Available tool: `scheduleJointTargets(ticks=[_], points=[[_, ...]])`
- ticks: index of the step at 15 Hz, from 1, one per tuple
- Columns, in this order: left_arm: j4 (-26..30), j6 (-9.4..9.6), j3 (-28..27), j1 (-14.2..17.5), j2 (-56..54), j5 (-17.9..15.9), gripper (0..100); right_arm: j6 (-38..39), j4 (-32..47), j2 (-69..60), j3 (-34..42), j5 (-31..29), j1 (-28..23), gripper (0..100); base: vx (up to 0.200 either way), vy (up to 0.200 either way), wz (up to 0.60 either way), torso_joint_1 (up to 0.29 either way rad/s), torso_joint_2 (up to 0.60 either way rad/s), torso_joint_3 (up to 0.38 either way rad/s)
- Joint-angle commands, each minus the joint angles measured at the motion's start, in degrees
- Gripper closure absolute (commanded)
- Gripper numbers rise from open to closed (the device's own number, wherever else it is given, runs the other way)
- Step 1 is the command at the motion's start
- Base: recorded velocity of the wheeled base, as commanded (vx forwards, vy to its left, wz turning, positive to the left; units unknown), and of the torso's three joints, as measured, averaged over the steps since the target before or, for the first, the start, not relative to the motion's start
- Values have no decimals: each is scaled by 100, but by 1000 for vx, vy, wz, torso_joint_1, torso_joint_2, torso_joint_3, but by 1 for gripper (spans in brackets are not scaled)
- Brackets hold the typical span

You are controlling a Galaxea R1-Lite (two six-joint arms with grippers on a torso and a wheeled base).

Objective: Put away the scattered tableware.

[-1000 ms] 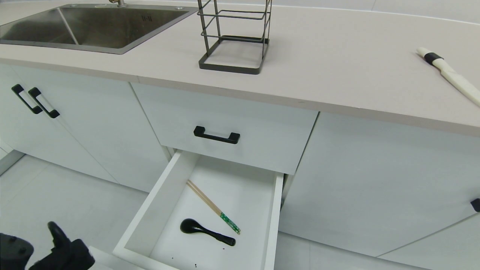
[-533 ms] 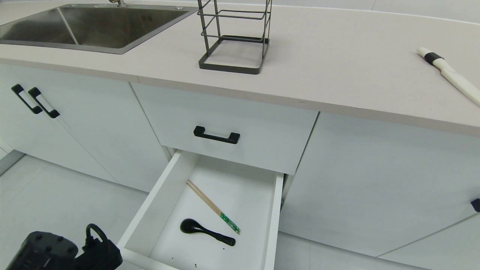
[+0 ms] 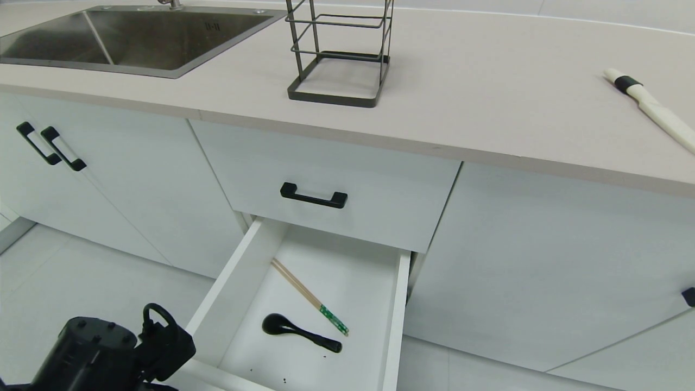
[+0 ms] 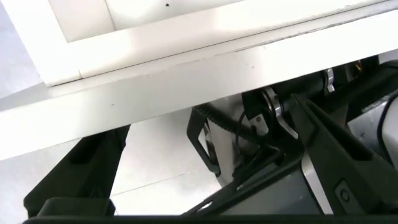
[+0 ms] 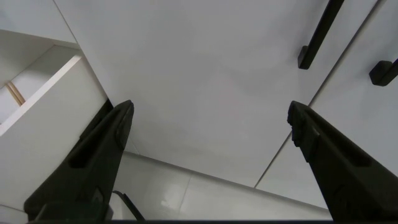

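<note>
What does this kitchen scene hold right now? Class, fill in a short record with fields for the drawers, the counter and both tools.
lower drawer: pulled open
upper drawer: shut
in the open drawer: chopsticks and black spoon, lying flat
on the counter: wire rack, white utensil; sink set in at its left
left tool: open, at the open drawer's front panel
right tool: open, empty, facing a cabinet door

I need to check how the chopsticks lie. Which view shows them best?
The head view: the chopsticks lie full length in the open drawer, beside the black spoon. The right wrist view catches a short tan end; the left wrist view faces the drawer's front edge.
</note>
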Motion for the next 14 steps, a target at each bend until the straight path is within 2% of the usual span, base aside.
scheduleJointTargets(ticks=[1,4,8,12,14], points=[[-10,-10,-31,25,69,1,0,-3,-1,13,1,2,4,0,0,0,0,0,0,0],[-440,-45,-58,51,263,1,0,-3,-1,13,1,2,4,0,0,0,0,0,0,0],[-1750,-45,-5,51,1133,9,0,-3,-1,13,1,2,4,0,0,0,0,0,0,0],[-2603,-36,-31,60,1695,36,0,6,-1,13,1,2,4,0,0,0,0,0,0,0],[-3130,-45,-14,60,1985,212,0,-3,-1,13,1,2,4,0,0,0,0,0,0,0]])
